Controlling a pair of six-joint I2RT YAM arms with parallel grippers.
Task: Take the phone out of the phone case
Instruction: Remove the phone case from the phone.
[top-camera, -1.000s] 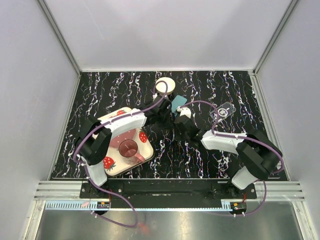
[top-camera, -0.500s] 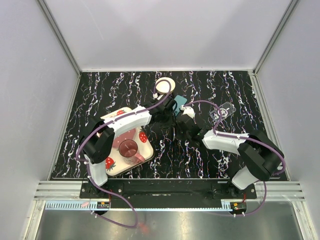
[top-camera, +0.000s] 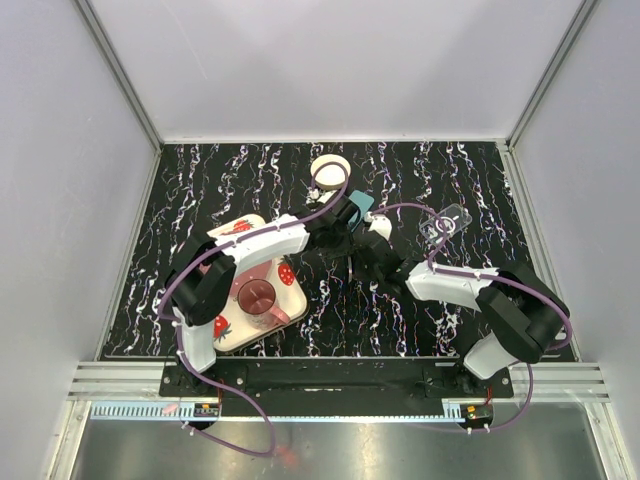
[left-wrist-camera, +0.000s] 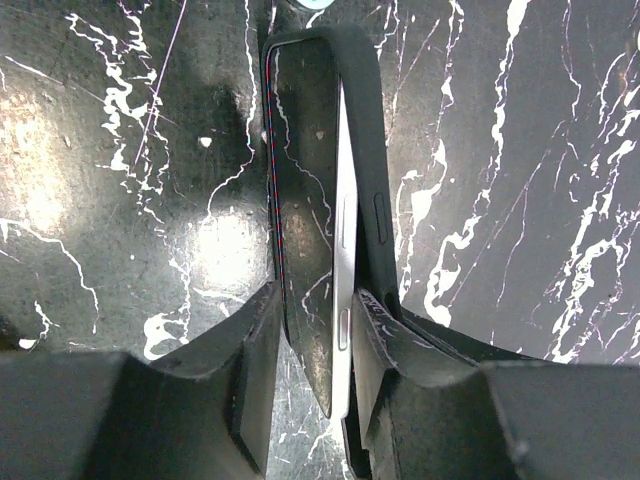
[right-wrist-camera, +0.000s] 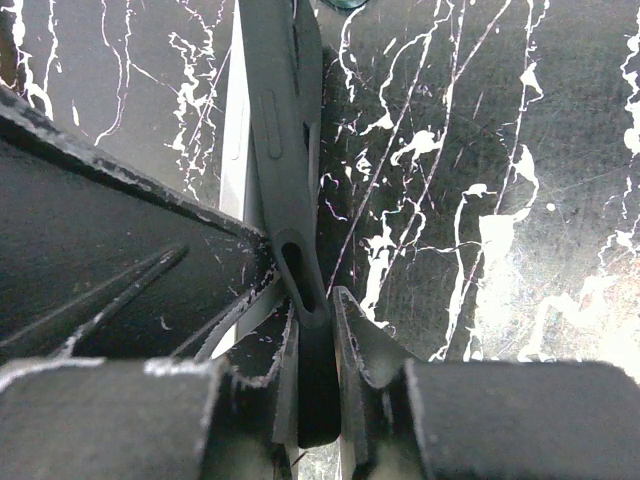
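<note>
The phone (left-wrist-camera: 312, 230), dark glass with a silver edge, stands on its long edge between the two arms. The black case (left-wrist-camera: 368, 150) is still round its far end but has peeled away from its near end. My left gripper (left-wrist-camera: 318, 340) is shut on the phone's near end; in the top view it (top-camera: 343, 230) sits at mid-table. My right gripper (right-wrist-camera: 315, 320) is shut on the case's (right-wrist-camera: 285, 150) loose edge, with the phone's silver edge (right-wrist-camera: 235, 160) just left of it. In the top view the right gripper (top-camera: 366, 252) faces the left one closely.
A strawberry-print plate (top-camera: 222, 326) holding a maroon cup (top-camera: 258, 296) lies at the left front. A white round roll (top-camera: 330, 168) and a teal object (top-camera: 361, 204) sit just behind the grippers. A clear plastic piece (top-camera: 445, 222) lies to the right.
Both grippers have stayed nearly in place together with the phone and case. The left arm has stretched further across.
</note>
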